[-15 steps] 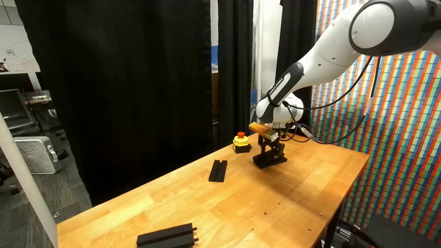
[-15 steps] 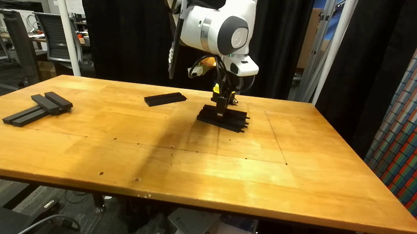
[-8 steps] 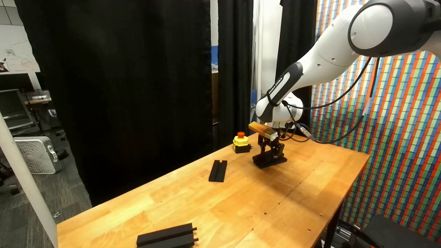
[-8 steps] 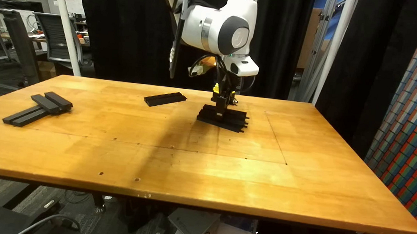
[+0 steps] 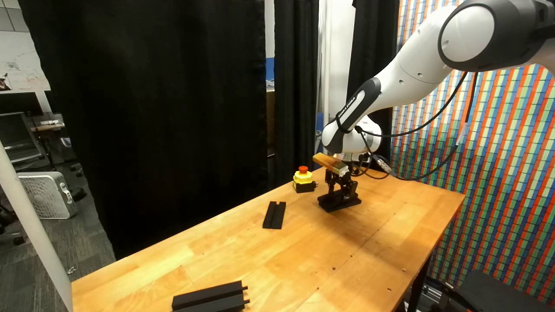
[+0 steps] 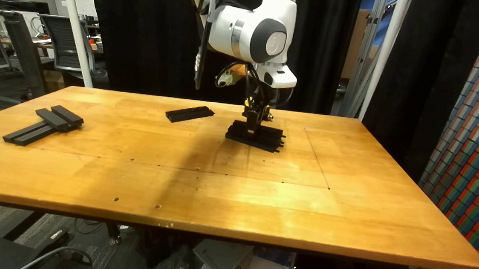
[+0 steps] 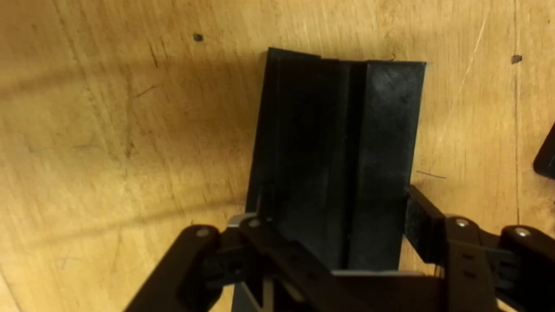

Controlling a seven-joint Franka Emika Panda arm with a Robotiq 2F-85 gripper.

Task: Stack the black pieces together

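Two black pieces [image 6: 265, 144] lie one over the other on the table, nearly lined up, with prongs at one end. My gripper [image 7: 338, 216] reaches down over them, shut on the upper black piece [image 7: 386, 130]. In the wrist view its right finger [image 7: 427, 229] touches that piece's right edge; the left finger is dark against the black and hard to make out. Another grooved black piece [image 5: 274, 215] lies flat alone, seen in both exterior views. More black pieces [image 6: 59, 119] are crossed on one another at the far left, only partly visible as black pieces [image 5: 208, 294] at the front edge.
A yellow-and-red emergency stop [image 5: 303, 178] stands beside the gripper near the table's edge. In the wrist view a dark rounded corner [image 7: 547, 156] shows at the right border. Cables [image 5: 416, 173] loop from the arm. A black curtain [image 5: 151, 121] hangs along the table.
The gripper and the black pieces under it have shifted very slightly to the left in an exterior view. The other black pieces have stayed put.
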